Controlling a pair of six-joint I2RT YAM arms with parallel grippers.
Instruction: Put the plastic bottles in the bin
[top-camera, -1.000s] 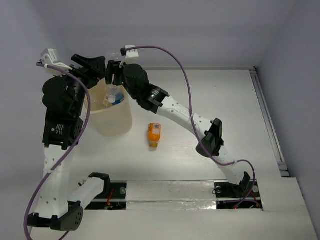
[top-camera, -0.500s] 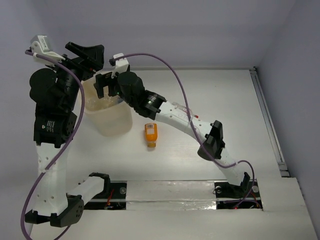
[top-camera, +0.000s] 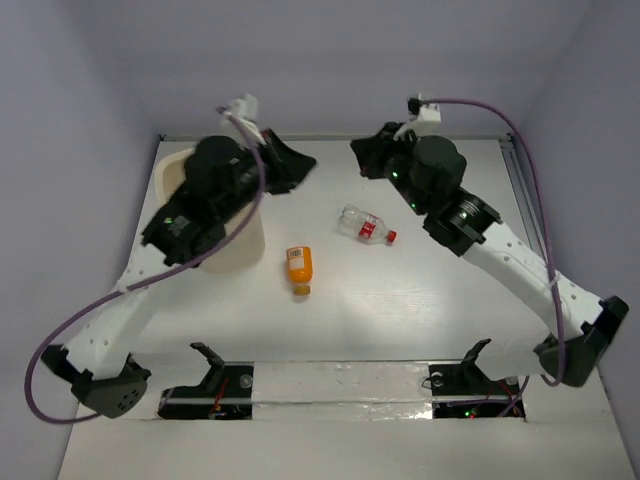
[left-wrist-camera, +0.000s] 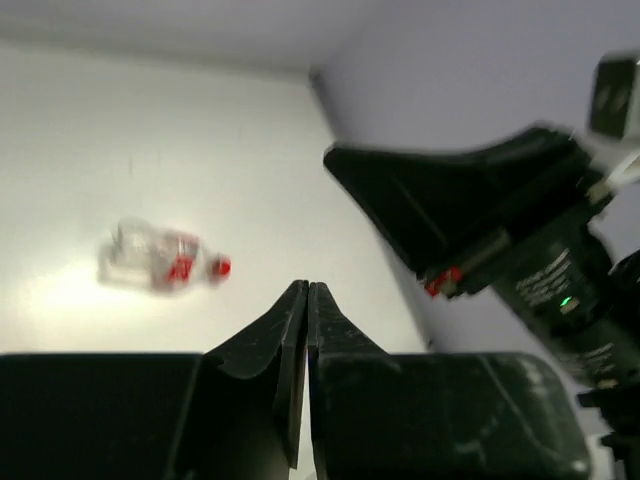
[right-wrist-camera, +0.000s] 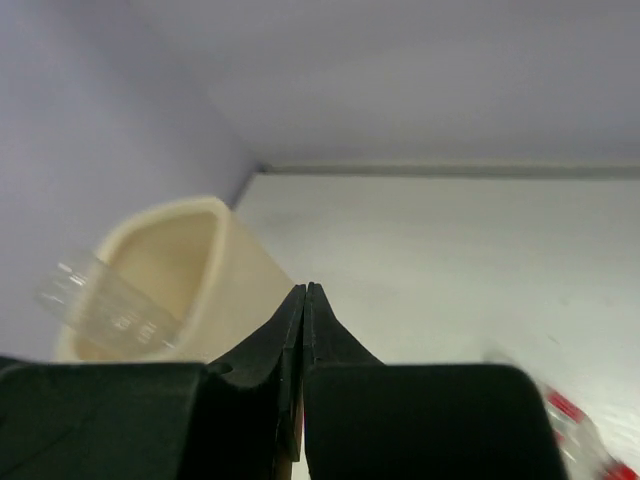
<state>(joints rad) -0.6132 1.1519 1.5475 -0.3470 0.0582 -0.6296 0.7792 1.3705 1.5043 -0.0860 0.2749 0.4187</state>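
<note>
Top external view, reading from the left: the bin (top-camera: 170, 172) is sitting at the far left of the bench (top-camera: 430, 300), most of it covered by my left arm, so I am not seeing inside it from here. The left claw (left-wrist-camera: 306, 292) is hanging above the bench just right of the bin, jaws pressed tip to tip and gripping nothing. I am reading that as a move in progress, not a grasp.

The orange bottle (top-camera: 300, 268) is lying on its side right of the bin, well clear of its wall. The clear bottle (top-camera: 366, 226), with red label and cap, is lying on its side further right, between the two arms. Both are outside the bin, so the job is looking unfinished.

The right claw (right-wrist-camera: 304, 292) is also pinched fully closed and empty, aimed leftward towards the bin. Its wrist camera is showing a blurred clear shape (right-wrist-camera: 100, 303) at the bin's rim. I cannot tell what it is.

Either claw is needing to spread before any pick. Being on their sides, the bottles may roll.
</note>
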